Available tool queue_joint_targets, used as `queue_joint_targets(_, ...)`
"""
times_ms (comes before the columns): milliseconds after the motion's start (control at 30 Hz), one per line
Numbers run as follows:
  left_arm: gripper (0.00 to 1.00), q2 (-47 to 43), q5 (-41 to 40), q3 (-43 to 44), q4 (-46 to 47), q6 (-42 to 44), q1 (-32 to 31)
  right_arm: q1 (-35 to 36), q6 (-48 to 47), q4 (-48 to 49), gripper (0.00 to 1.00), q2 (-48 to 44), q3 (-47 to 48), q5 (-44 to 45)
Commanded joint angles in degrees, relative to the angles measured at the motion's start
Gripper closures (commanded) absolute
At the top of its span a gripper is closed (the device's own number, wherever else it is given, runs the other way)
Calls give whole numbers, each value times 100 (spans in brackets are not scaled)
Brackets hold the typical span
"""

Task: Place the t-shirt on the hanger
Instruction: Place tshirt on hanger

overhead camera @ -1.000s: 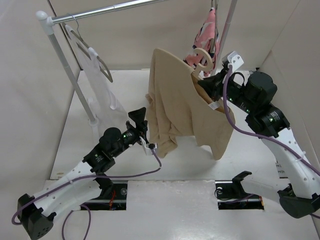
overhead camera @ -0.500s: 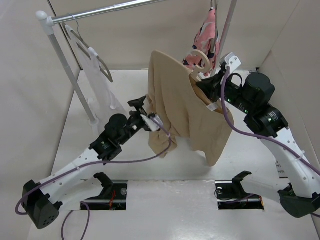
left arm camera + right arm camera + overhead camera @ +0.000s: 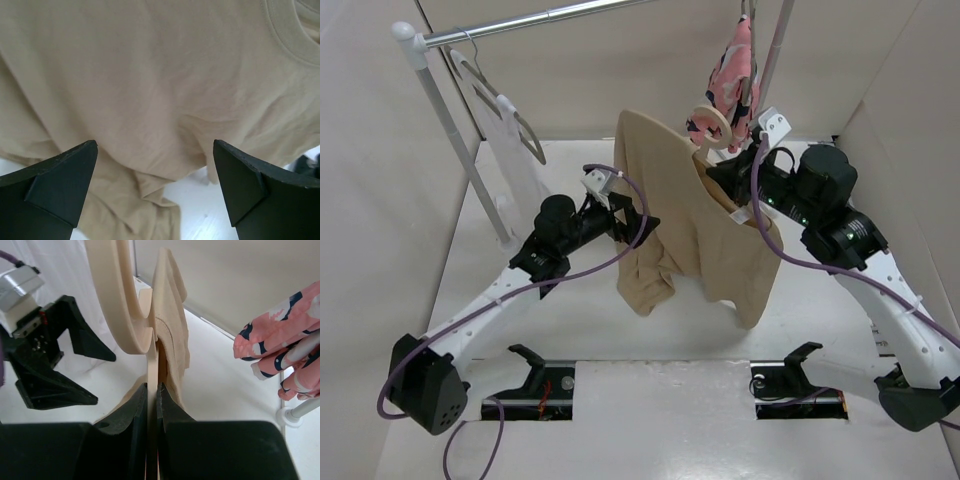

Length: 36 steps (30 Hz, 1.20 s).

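Observation:
The tan t-shirt [image 3: 692,215] hangs in the air over the pale wooden hanger [image 3: 718,124], whose hook shows above the collar. My right gripper [image 3: 720,178] is shut on the hanger's flat body [image 3: 152,371], with shirt cloth [image 3: 172,335] draped beside the jaws. My left gripper [image 3: 638,222] is open beside the shirt's left side, holding nothing. In the left wrist view the shirt [image 3: 150,85] fills the frame between the spread fingers [image 3: 60,177], its collar at the top right.
A clothes rail [image 3: 520,22] on a white post [image 3: 460,150] crosses the back, holding a white garment [image 3: 520,160] on a thin grey hanger. A pink patterned garment [image 3: 735,65] hangs behind the right arm. Two black arm mounts [image 3: 790,380] sit at the near table edge.
My left gripper has moved right along the shirt and now stands open. The right gripper has lowered the hanger and shirt a little.

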Motion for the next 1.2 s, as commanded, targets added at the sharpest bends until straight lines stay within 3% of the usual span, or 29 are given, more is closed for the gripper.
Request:
queue_joint_targets(0,0,223,688,276,900,-814,50,110,-47,564,100,-40,61,-59)
queue_joint_targets(300,4,980,742,100,1824,-867,50,162,-47,564,100,-40,175,-59)
queue_joint_targets(433,52,1147,742,100,2052,-815,50,162,-47,511,100,-40,228,-59)
queue_joint_targets(467,72,1208,742,100,2114,-815,50,162,-47,511,100,-40,228,-59)
queue_joint_targets(567,100,1209,742,153,2114,-815,50,162,-99,511,100,-40,228,-59)
queue_joint_targets(800,100,1156,603,153,1650,-569,401,31,-99,511,100,-40,228,-182)
queue_joint_targets(833,92,1156,470,153,1596,-647,471,30,-99,511,100,-40,289,-234)
queue_joint_targets(867,73,1226,321,153,1596,-761,472,30,-99,511,100,-40,342,-235)
queue_joint_targets(900,40,1287,207,153,1596,-875,550,30,-160,433,100,-40,342,-235)
queue_joint_targets(933,33,1288,153,153,1596,-972,551,30,-161,432,100,-40,394,-235)
queue_joint_targets(1167,5,1823,671,153,2035,-1333,621,83,-161,292,100,-93,596,-340)
